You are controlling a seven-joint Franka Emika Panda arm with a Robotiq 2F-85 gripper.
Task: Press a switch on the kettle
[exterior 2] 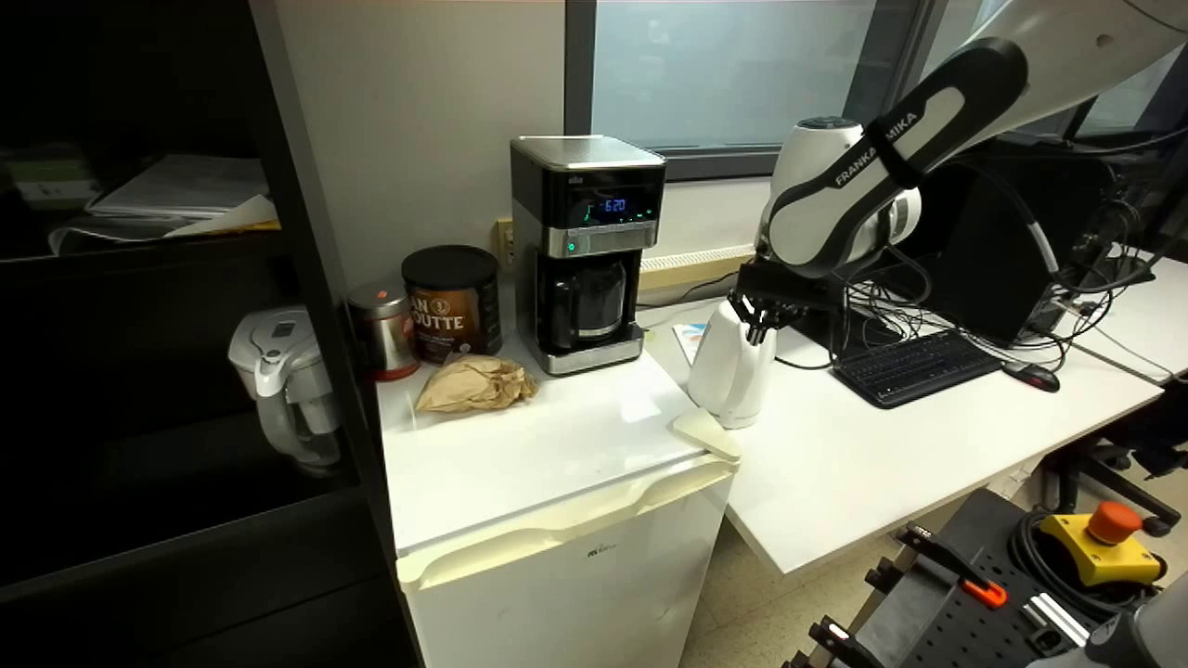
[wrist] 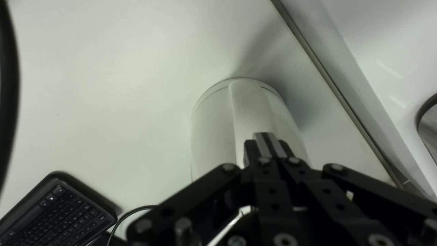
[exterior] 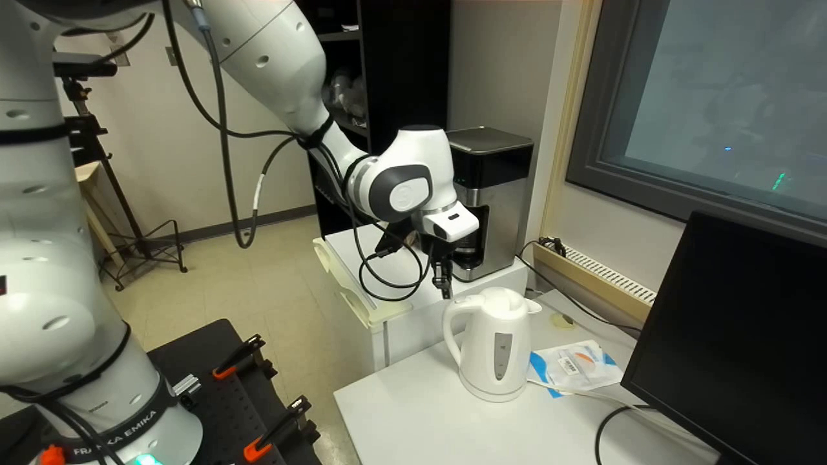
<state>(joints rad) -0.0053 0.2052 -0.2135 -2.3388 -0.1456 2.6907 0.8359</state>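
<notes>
The kettle (exterior: 481,349) stands upright on a white table (exterior: 400,420), low and right of center in an exterior view, its handle (exterior: 451,326) toward the left of the frame and its spout toward the right. The gripper (wrist: 270,145) hangs at the handle side, near the kettle's top, its fingers (wrist: 262,145) together, side by side; whether the tips touch the kettle I cannot tell.

Close by the kettle lies a white and blue packet (exterior: 581,365), and a pale cord (exterior: 604,394) runs toward the lower right. A dark monitor (exterior: 736,336) fills the right edge. A keyboard (exterior 2: 914,366) and a mouse (exterior 2: 1030,375) lie right of the kettle in an exterior view, where the white arm (exterior 2: 1067,65) comes in from the upper right.

Beside the table is a small white fridge (exterior 2: 557,603), lower middle of the frame, with a coffee machine (exterior 2: 594,162), a coffee tin (exterior 2: 455,320), a metal canister (exterior 2: 380,334) and a crumpled paper bag (exterior 2: 478,383) on top. A black shelf (exterior 2: 311,250) takes the left side, a water jug (exterior 2: 297,390) in it. The wall holds a window (exterior 2: 724,74), upper middle.
</notes>
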